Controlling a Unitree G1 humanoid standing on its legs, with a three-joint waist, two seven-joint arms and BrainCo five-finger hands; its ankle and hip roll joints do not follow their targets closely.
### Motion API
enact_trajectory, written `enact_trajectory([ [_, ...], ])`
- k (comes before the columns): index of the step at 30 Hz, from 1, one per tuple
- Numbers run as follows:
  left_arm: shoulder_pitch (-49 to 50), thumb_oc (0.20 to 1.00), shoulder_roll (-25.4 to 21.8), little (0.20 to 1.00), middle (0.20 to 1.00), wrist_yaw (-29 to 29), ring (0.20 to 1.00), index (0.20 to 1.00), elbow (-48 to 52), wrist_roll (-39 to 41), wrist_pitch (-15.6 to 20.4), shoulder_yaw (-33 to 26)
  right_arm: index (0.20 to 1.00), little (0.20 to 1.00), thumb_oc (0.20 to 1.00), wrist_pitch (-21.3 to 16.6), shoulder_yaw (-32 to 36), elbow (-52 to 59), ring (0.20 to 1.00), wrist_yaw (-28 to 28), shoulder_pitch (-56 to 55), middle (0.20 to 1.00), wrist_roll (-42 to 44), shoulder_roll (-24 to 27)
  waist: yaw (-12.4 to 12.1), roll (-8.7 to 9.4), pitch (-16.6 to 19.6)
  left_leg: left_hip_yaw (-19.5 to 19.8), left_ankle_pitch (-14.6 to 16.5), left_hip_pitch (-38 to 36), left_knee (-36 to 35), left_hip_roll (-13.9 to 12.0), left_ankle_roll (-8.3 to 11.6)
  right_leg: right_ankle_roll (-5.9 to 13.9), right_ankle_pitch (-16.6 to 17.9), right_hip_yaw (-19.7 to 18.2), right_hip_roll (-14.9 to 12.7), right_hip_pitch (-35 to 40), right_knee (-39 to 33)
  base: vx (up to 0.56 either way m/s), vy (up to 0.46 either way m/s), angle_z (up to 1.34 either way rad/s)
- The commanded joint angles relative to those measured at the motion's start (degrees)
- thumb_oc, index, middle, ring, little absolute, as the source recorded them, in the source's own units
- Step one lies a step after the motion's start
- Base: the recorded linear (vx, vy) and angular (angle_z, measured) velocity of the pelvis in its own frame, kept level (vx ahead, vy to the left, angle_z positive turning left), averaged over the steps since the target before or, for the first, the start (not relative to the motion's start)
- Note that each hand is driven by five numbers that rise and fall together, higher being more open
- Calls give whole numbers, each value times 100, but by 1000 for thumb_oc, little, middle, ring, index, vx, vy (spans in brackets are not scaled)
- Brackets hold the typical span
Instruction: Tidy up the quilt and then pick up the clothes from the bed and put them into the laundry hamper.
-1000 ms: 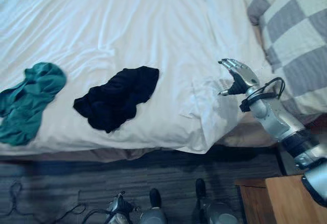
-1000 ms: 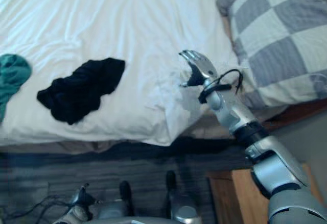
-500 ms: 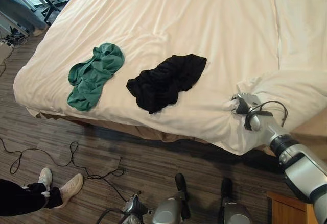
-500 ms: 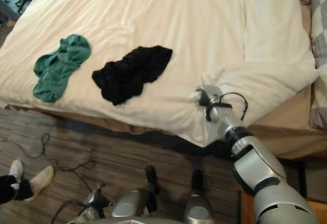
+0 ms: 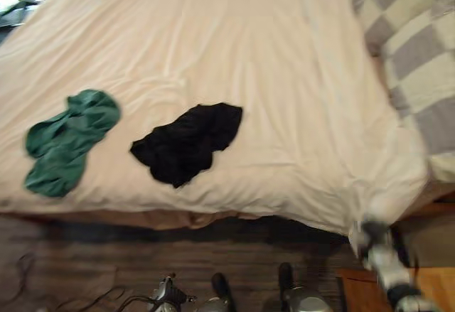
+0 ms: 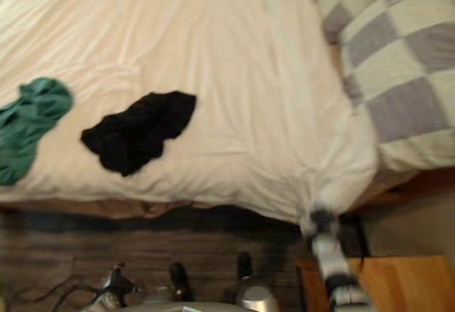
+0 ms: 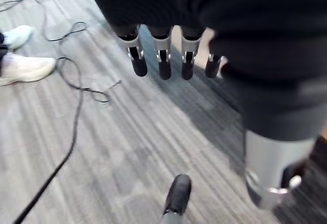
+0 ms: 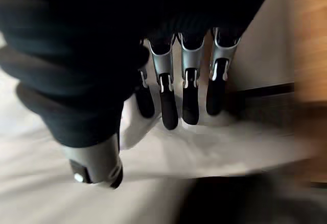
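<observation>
The white quilt (image 5: 234, 56) lies spread over the bed. On it are two pieces of clothes — a green one (image 5: 65, 140) near the left side and a black one (image 5: 186, 141) beside it, nearer the middle. The right hand (image 8: 179, 89) is at the quilt's near right corner, well apart from both clothes. Its fingers (image 8: 168, 106) are half bent, close over the white cloth — I cannot tell if they touch it. The left hand (image 7: 163, 55) hangs over the floor (image 7: 102, 152), fingers straight, holding nothing.
</observation>
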State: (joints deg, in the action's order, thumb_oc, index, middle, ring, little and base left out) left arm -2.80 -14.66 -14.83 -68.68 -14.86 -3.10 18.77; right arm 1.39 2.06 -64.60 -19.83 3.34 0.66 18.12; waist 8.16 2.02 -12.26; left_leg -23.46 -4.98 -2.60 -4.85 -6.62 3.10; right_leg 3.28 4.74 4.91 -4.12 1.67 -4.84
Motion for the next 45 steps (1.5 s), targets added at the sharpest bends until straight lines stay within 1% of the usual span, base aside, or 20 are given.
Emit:
enact_trajectory([
  [1,-399,1000,63,1000,1000,-81,1000,1000,-286,-159,-33,-9,1000,1000,1000,115,-69,-497,1000,-66,-61,1000,654,319,191,-152,-195,-111,355,-410,-15,-335,484,421,-725,-159,-118,-134,301,15,28,-47],
  [8,-452,1000,-49,1000,1000,-76,1000,1000,-156,-183,-37,83,1000,1000,1000,160,487,-1121,1000,-48,-257,1000,1409,422,254,-7,-184,-179,429,-518,-15,-362,485,463,-715,-199,-113,-135,358,-6,30,-24],
  [10,-490,1000,-103,1000,1000,-41,1000,1000,-169,-150,-48,105,1000,1000,1000,69,760,-787,1000,-189,-13,1000,1701,909,227,54,-170,-162,465,-554,-15,-354,478,491,-740,-181,-139,-96,375,-33,43,-4],
  [11,-477,1000,-105,1000,1000,-26,1000,1000,-186,-152,-42,124,805,805,805,-59,773,-13,805,-304,182,805,1610,1367,212,92,-179,-161,464,-560,-15,-357,479,499,-738,-182,-149,-109,402,-51,40,-4],
  [12,-450,1000,-92,1000,1000,0,1000,1000,-206,-183,-50,139,200,200,200,-126,755,703,200,-392,295,200,1427,1673,203,104,-180,-167,462,-557,-15,-356,479,498,-740,-191,-151,-129,417,-60,27,-3],
  [18,-377,1000,-81,1000,1000,85,1000,1000,-384,-140,-39,59,200,200,200,-355,471,2311,200,-583,1367,200,804,2869,31,76,-206,-92,400,-481,-15,-352,489,473,-760,-137,-167,-179,440,-34,-14,10],
  [21,-349,1000,-74,1000,1000,50,1000,1000,-463,35,-57,-30,200,200,200,-394,82,2723,200,-700,2191,200,614,3039,-86,6,-257,-35,340,-416,-15,-337,505,462,-754,-80,-181,-198,427,-41,-46,16],
  [26,-451,1000,-3,1000,1000,-120,1000,1000,-360,195,-6,176,200,200,200,-422,-461,2330,200,-991,3320,200,794,2815,-242,-290,-449,63,226,-118,-15,-259,518,459,-692,-41,-243,-408,410,-84,-35,26],
  [27,-603,1000,26,1000,1000,-229,1000,1000,-197,402,97,311,200,200,200,-449,-614,1641,200,-1037,3659,200,1167,2558,-263,-466,-599,125,172,66,-15,-194,511,473,-693,-50,-277,-568,445,-118,-35,24],
  [29,-670,1000,35,1000,1000,-292,1000,1000,-86,532,170,391,200,200,200,-434,-656,1146,200,-993,3770,200,1398,2448,-270,-584,-668,164,114,181,-15,-151,508,477,-678,-39,-298,-661,450,-95,-5,25],
  [30,-752,1000,84,1000,1000,-280,1000,1000,79,618,232,519,200,200,200,-326,-704,441,200,-846,3845,200,1531,2393,-246,-785,-760,196,32,332,-15,-85,521,498,-637,29,-347,-731,380,-75,11,30],
  [31,-757,1000,87,1000,1000,-280,1000,1000,79,619,231,516,200,200,200,-329,-710,432,200,-843,3857,200,1533,2396,-247,-791,-751,195,16,356,-15,-93,521,491,-615,27,-339,-752,371,-45,41,35],
  [32,-787,1000,190,1000,1000,-298,1000,1000,179,566,241,628,200,200,200,-233,-606,-23,200,-732,3529,200,1521,2237,-158,-995,-833,195,19,446,-15,-29,537,537,-579,85,-405,-772,256,-11,31,17],
  [34,-804,1000,241,1000,1000,-278,1000,1000,182,518,219,636,200,200,200,-211,-475,-195,200,-682,3274,200,1550,2100,-96,-1103,-852,189,11,508,-15,-21,540,548,-536,96,-422,-804,191,2,61,7],
  [36,-817,1000,366,1000,1000,-236,1000,1000,29,412,147,562,200,200,200,-90,-131,-625,200,-547,2395,200,1622,1489,99,-1224,-901,168,55,515,-15,15,532,569,-517,87,-436,-793,118,18,66,5],
  [37,-816,1000,363,1000,1000,-236,1000,1000,29,412,148,562,200,200,200,-88,-128,-618,200,-549,2389,200,1620,1484,89,-1226,-883,163,39,540,-15,7,533,561,-496,81,-427,-818,112,14,27,10],
  [40,-752,1000,346,1000,1000,-256,1000,1000,-373,199,17,280,200,200,200,102,-355,-1003,200,-203,1207,200,1013,504,243,-1116,-865,102,94,438,-15,-4,506,540,-481,46,-420,-762,108,18,-15,-3],
  [41,-627,1000,268,1000,1000,-254,1000,1000,-486,43,-5,176,200,200,200,182,-596,-1151,200,107,480,200,557,19,289,-962,-800,69,145,316,-15,-37,483,513,-477,2,-402,-701,129,46,-43,-10],
  [44,-476,1000,205,1000,1000,-192,1000,1000,-441,-215,57,200,200,200,200,323,-1052,-1440,200,591,-496,200,-354,-511,349,-683,-640,16,259,42,-15,-117,462,489,-523,-74,-333,-527,211,70,-36,-17],
  [45,-475,1000,203,1000,1000,-192,1000,1000,-440,-215,57,198,200,200,200,324,-1054,-1438,200,591,-496,200,-354,-512,342,-685,-628,9,250,57,-15,-123,464,483,-511,-81,-326,-546,208,26,-32,-16],
])
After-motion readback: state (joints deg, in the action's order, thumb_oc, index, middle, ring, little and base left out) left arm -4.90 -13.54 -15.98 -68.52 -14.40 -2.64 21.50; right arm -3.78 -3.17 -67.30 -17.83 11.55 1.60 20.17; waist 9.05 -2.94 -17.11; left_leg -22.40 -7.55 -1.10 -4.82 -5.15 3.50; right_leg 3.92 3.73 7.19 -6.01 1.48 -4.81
